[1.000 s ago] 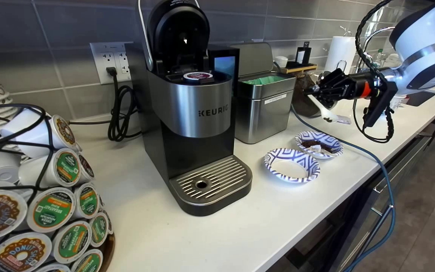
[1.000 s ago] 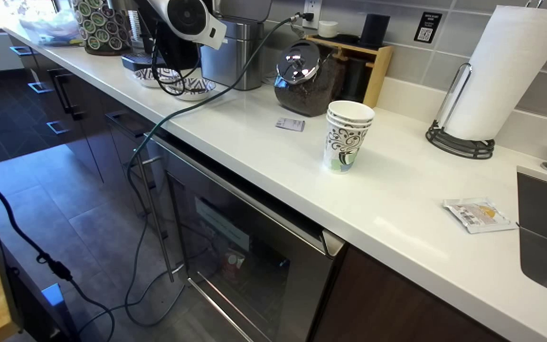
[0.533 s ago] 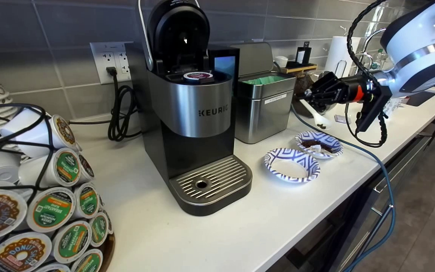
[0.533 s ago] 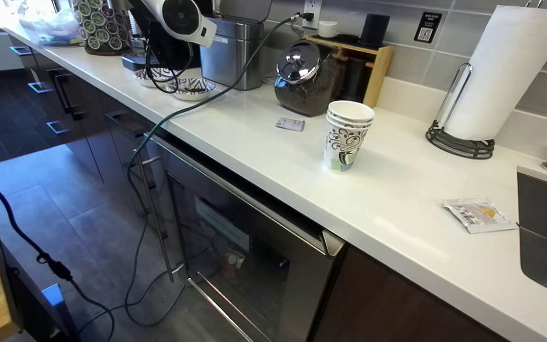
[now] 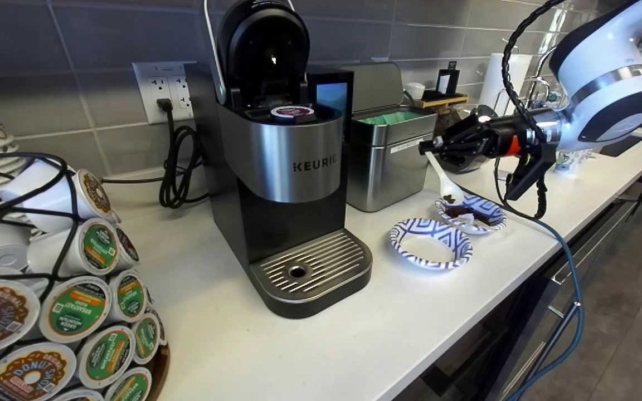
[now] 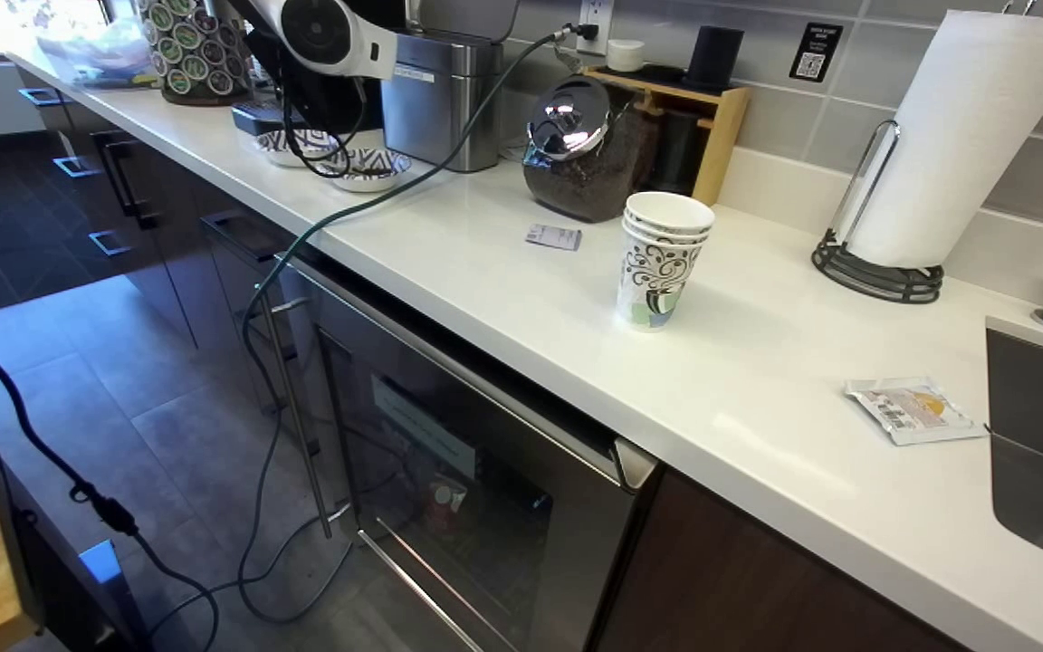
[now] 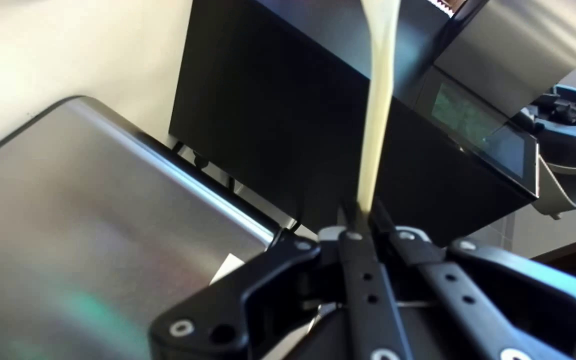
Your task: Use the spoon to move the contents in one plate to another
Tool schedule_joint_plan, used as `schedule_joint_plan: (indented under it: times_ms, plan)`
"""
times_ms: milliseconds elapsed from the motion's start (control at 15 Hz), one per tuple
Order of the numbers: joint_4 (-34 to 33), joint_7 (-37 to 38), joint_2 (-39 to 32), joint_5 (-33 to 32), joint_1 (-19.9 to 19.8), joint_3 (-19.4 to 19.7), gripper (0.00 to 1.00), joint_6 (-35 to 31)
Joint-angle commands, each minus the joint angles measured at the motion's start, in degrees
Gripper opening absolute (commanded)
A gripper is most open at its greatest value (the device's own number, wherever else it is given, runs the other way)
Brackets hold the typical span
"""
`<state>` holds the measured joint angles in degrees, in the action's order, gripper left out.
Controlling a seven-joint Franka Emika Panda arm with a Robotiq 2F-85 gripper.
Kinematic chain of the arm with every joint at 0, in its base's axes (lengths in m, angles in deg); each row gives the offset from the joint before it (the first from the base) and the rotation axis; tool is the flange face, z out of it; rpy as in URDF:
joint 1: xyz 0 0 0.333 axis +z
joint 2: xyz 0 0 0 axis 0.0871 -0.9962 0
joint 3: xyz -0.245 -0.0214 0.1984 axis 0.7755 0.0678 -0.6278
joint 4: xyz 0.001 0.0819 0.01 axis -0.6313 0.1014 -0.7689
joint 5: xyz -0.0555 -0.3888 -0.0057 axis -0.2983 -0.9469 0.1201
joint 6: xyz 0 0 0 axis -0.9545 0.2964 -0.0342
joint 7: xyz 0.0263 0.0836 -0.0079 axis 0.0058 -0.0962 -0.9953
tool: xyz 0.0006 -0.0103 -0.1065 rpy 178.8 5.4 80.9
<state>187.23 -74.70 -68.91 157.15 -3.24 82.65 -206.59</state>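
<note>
Operator: Since the earlier frame my arm (image 5: 605, 89) has swung in, bringing the gripper (image 7: 363, 215) and the spoon (image 5: 447, 185) up to the filled plate (image 5: 498, 216). That and the bare plate (image 5: 426, 248) haven't budged.

Spotter: Do I trust the grip?

Operator: I do. The gripper's pinched on the spoon, which slants scoop end down. That end overlaps the filled plate's rim as I see it; how high it hangs, I can't tell.

Spotter: And how far along do I call us?

Operator: Early, I'd say. Spoon's in hand, and I see dark bits (image 5: 450, 199) at its scoop end. But dark contents (image 5: 458, 211) lie in the filled plate, and I make out none in the bare plate just beside it. Carrying them over, I judge, is all to come.

Spotter: What's each view giving me?

Operator: The wrist view gives the pinch, then the steel bin (image 7: 93, 210) and coffee maker (image 7: 278, 115) beyond, but crops the scoop end and shows neither plate. Both exterior views catch the plates. Farther down the counter (image 6: 503, 281), in an exterior view, I've paper cups (image 6: 662, 263) and a silver sachet (image 6: 913, 412); from there I can't pick out the spoon or gripper.
</note>
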Motion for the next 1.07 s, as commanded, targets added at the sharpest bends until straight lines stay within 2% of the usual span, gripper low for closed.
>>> schedule_joint_plan:
  times_ms: [0, 200, 400, 733, 1000]
  plan:
    - [0.44, -13.2, -0.39, 5.83, 2.28, -0.82, 0.01, -4.13]
    - [0.71, -25.74, -1.01, 11.15, 4.4, -1.75, 0.01, -7.11]
    - [0.67, -30.57, -0.77, 15.57, 4.99, -1.74, 0.01, -8.37]
    - [1.82, -26.69, 3.63, 21.81, 4.38, -1.29, 0.01, -11.63]
    - [1.17, -18.18, 6.62, 19.85, 3.99, -0.74, 0.01, -20.28]
